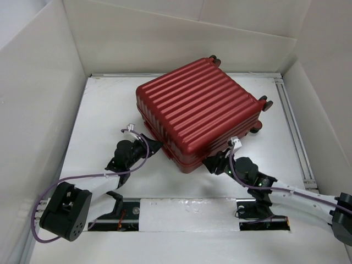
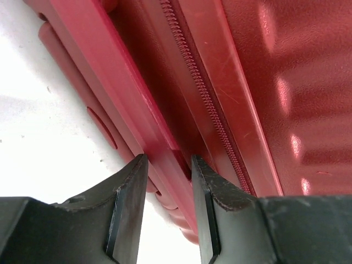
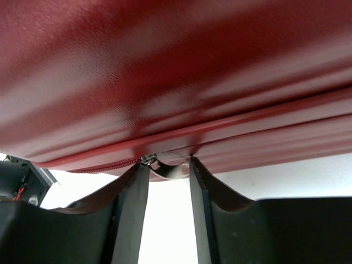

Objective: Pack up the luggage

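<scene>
Zipping the luggage (image 1: 198, 113), flat on the table (image 1: 110, 104), seems the step. Left tool (image 2: 166, 162) straddles its rim and right tool (image 3: 168, 164) brackets the zipper pull (image 3: 147, 159); whether either grips is unclear. Pinch squarely, drag along the seam.

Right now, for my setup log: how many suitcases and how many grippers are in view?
suitcase: 1
grippers: 2 (left gripper, right gripper)
Total: 3
</scene>
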`<state>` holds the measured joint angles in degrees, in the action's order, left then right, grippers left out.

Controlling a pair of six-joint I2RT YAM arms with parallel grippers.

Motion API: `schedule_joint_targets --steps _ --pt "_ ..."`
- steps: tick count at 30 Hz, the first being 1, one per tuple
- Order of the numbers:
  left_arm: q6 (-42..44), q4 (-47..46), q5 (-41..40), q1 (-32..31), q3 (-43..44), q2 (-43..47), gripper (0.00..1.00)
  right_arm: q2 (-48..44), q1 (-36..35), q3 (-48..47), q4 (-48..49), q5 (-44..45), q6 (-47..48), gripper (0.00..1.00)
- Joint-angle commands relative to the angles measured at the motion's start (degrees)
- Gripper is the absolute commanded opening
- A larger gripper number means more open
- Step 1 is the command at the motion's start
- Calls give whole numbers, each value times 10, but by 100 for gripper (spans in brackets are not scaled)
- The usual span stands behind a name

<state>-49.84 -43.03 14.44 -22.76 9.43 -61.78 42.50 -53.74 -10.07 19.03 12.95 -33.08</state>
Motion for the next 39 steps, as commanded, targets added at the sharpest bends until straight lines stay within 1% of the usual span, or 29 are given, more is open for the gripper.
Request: schedule_joint_targets --steps 1,2,4,5,7,9,10,11,12,13,14,16,17,18,21,22,23,24,25,26,27,28,31,32,33,35,37,38,39 --pt "32 -35 67 -5 21 -25 31 27 1 -31 62 38 20 40" --pt "39 -35 74 -5 29 -32 31 38 1 -36 67 37 21 35" --pt "44 -43 95 -10 34 -50 30 72 1 -43 72 17 21 30" --pt "52 -43 100 -11 40 -55 33 80 1 -43 80 16 21 28" --pt "59 -43 109 -25 40 -69 39 93 -5 -43 91 16 14 17" --pt "65 -43 114 -38 40 -76 41 88 -13 -43 91 32 7 8" --pt "65 -43 109 -55 40 -77 37 74 -13 -43 78 39 -6 6" --pt "65 -50 109 -65 40 -77 30 66 -13 -43 65 48 -6 4" --pt "65 -50 104 -76 40 -84 24 55 -13 -43 49 75 -11 2" --pt "65 -50 103 -87 45 -84 15 28 -13 -43 31 83 -11 1" --pt "65 -62 90 -112 52 -90 11 13 -13 -43 -4 90 -18 0" --pt "65 -70 77 -140 66 -99 4 -19 -13 -49 -32 96 -23 0" --pt "56 -79 69 -166 71 -112 0 -48 -13 -54 -63 96 -23 0" --pt "51 -88 58 -179 71 -113 0 -59 -8 -54 -78 96 -23 0" --pt "34 -118 34 -224 86 -128 0 -76 -8 -60 -110 59 -41 0" --pt "21 -125 27 -234 92 -135 0 -76 -8 -65 -110 15 -49 0" --pt "16 -132 18 -244 97 -135 0 -71 -8 -65 -110 -9 -59 0" --pt "16 -137 10 -263 97 -142 0 -51 -8 -65 -110 -32 -79 0" --pt "11 -138 -8 -270 106 -150 0 -38 -25 -74 -110 -55 -87 0" --pt "3 -138 -8 -270 112 -156 0 -23 -40 -87 -110 -84 -96 0" --pt "-3 -149 -8 -270 112 -163 0 5 -60 -97 -110 -84 -104 0" --pt "-9 -172 -8 -270 112 -175 0 20 -108 -108 -122 -84 -117 0" --pt "-17 -192 -8 -276 118 -191 0 75 -180 -173 -145 -89 -123 0" --pt "-23 -198 -8 -276 118 -200 0 89 -226 -193 -155 -89 -123 0" --pt "-23 -198 -8 -282 118 -200 0 103 -246 -230 -160 -80 -123 0" --pt "-23 -204 -8 -287 118 -211 0 150 -282 -262 -160 -80 -123 0" --pt "-29 -212 -13 -287 118 -211 0 180 -299 -307 -160 -75 -123 0" --pt "-29 -212 -13 -293 118 -211 0 214 -299 -320 -160 -75 -129 0" --pt "-29 -212 -21 -294 118 -211 0 230 -306 -333 -155 -40 -138 0"
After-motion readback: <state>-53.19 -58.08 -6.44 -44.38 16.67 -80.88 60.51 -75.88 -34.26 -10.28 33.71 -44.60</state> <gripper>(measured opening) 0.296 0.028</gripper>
